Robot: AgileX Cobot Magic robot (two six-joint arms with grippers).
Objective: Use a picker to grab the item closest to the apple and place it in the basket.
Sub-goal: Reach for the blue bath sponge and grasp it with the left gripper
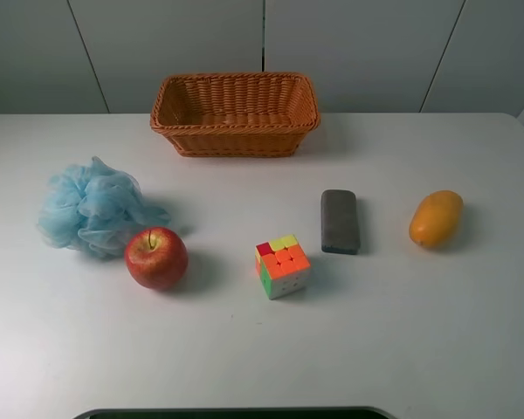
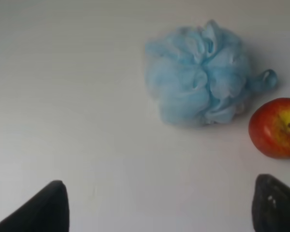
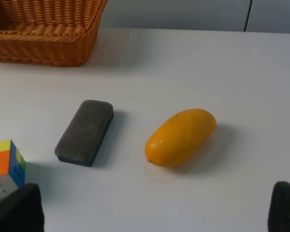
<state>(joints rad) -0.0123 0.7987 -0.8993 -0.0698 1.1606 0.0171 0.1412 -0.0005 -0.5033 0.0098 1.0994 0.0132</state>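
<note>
A red apple (image 1: 156,257) sits on the white table at the front left. A light blue mesh bath pouf (image 1: 92,208) lies right beside it, to its back left, closer than any other item. The woven basket (image 1: 235,131) stands empty at the back middle. Neither gripper shows in the exterior high view. In the left wrist view my left gripper (image 2: 159,212) is open and empty, its dark fingertips (image 2: 43,210) wide apart, short of the pouf (image 2: 200,75) and apple (image 2: 276,128). My right gripper (image 3: 152,212) is open and empty.
A colourful puzzle cube (image 1: 282,265) sits at the front middle. A grey eraser block (image 1: 340,221) and an orange mango (image 1: 436,218) lie to the right; the right wrist view shows the eraser block (image 3: 84,132), mango (image 3: 180,137) and basket corner (image 3: 43,43).
</note>
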